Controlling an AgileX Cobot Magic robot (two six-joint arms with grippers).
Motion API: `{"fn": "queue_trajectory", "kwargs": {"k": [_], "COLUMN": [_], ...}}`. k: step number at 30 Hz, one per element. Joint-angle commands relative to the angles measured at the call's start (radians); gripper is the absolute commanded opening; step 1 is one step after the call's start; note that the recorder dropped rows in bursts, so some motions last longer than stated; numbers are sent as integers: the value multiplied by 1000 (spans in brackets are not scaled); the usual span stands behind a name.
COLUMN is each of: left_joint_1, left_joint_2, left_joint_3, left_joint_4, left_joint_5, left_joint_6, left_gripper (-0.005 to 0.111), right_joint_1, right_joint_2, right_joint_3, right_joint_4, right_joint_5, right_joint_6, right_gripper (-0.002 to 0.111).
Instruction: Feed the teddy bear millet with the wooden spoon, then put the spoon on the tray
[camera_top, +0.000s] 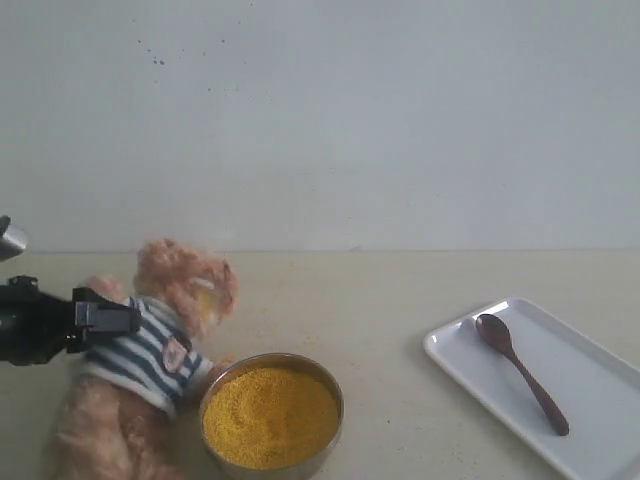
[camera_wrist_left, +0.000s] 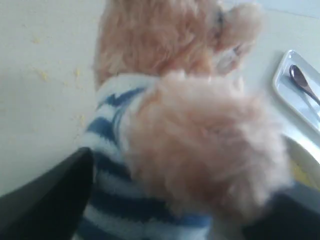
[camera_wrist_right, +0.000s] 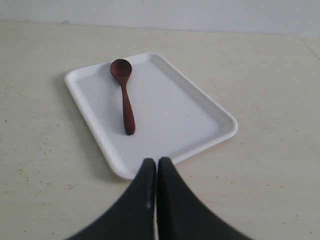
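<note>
On the left of the counter (camera_top: 400, 300), your left fingers (camera_wrist_left: 50, 200) are open around the bear (camera_top: 165, 345) at its striped shirt. It is tilted, touching the bowl (camera_top: 335, 392) heaped with millet (camera_top: 270, 415). Over on the right, the spoon (camera_top: 520, 370) lies flat on the tray (camera_top: 600, 395), well apart from the bear. Your right fingers (camera_wrist_right: 172, 200) are pressed together, empty, just off the tray's rim.

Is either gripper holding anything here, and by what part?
No, the left gripper is open around the teddy bear at its striped torso. The right gripper is shut and empty; the spoon lies on the tray.
</note>
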Motion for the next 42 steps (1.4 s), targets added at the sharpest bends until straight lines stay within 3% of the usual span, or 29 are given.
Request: {"fn": "queue_trajectory", "kwargs": {"k": [1, 13, 21, 26, 29, 31, 34, 42], "left_joint_1": [-2, 25, 131, 148, 148, 148, 148, 148], "left_joint_2": [113, 75, -123, -292, -388, -448, -545, -659], "left_joint_3": [-5, -34, -34, -41, -63, -76, -93, -189], "left_joint_4": [-15, -15, -15, -15, -15, -15, -15, -15], "left_joint_5": [10, 32, -82, -219, -371, -472, -561, -542], "left_joint_6": [9, 72, 41, -39, -129, -184, -259, -337], "left_gripper": [100, 102, 102, 100, 81, 58, 10, 5], "right_joint_1": [-4, -4, -4, -4, -4, -4, -4, -4], "right_joint_2": [-3, -3, -3, -3, -3, -3, -3, -3], "right_joint_3": [-1, -1, -1, -1, -1, -1, -1, -1], "right_joint_4": [-5, -5, -5, -5, -5, -5, -5, -5], "right_joint_5": [2, 2, 2, 2, 2, 2, 2, 2], "right_joint_6": [0, 0, 0, 0, 0, 0, 0, 0], "right_gripper": [0, 0, 0, 0, 0, 0, 0, 0]}}
